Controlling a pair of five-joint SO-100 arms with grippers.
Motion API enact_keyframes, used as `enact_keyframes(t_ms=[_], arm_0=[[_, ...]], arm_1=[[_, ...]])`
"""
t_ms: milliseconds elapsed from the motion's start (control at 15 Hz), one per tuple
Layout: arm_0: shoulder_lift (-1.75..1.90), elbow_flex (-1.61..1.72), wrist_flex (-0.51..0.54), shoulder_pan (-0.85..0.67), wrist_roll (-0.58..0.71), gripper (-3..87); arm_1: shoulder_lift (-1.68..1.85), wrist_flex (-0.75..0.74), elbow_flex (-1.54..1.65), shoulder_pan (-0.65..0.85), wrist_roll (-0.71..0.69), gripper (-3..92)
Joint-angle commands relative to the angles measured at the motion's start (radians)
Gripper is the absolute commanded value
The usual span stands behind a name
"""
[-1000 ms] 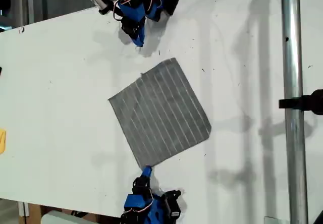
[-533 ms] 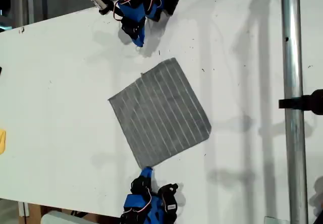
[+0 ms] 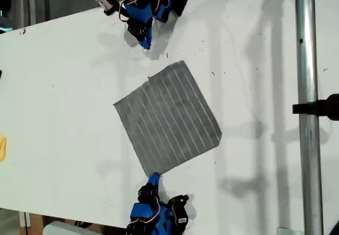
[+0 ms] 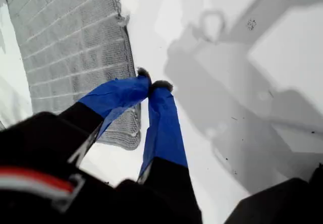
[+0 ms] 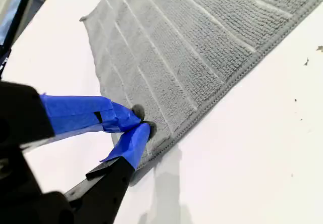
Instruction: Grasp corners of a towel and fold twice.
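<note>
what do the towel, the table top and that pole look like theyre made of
The towel: soft woven or terry cloth, matte grey, ribbed loops with pale stripes. The table top: smooth white board, probably laminate or painted, with small dark scuffs. The pole: likely metal, shiny silver tube.

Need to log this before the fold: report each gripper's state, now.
My first gripper: shut, tips over bare table beside the towel, holding nothing.
My second gripper: shut, over the towel's corner; grip cannot be told.

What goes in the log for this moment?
towel flat, unfolded | my first gripper shut, off towel | my second gripper shut at corner
</note>
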Motion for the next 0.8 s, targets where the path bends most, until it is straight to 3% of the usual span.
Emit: enact_keyframes(t_ms=[0,333,533,733], arm_0=[[0.006,0.011,-0.025,0.028,-0.017,-2.6],[0.006,-0.003,-0.048,0.061,-0.080,-2.9],[-0.011,-0.061,-0.051,0.112,-0.181,-2.9],[-0.318,-0.249,-0.104,0.150,-0.255,-2.9]], arm_1=[[-0.003,0.003,-0.008,0.006,0.005,2.6],[-0.003,0.003,-0.008,0.006,0.005,2.6],[-0.003,0.003,-0.008,0.006,0.005,2.6],[-0.003,0.005,-0.011,0.028,0.005,2.6]])
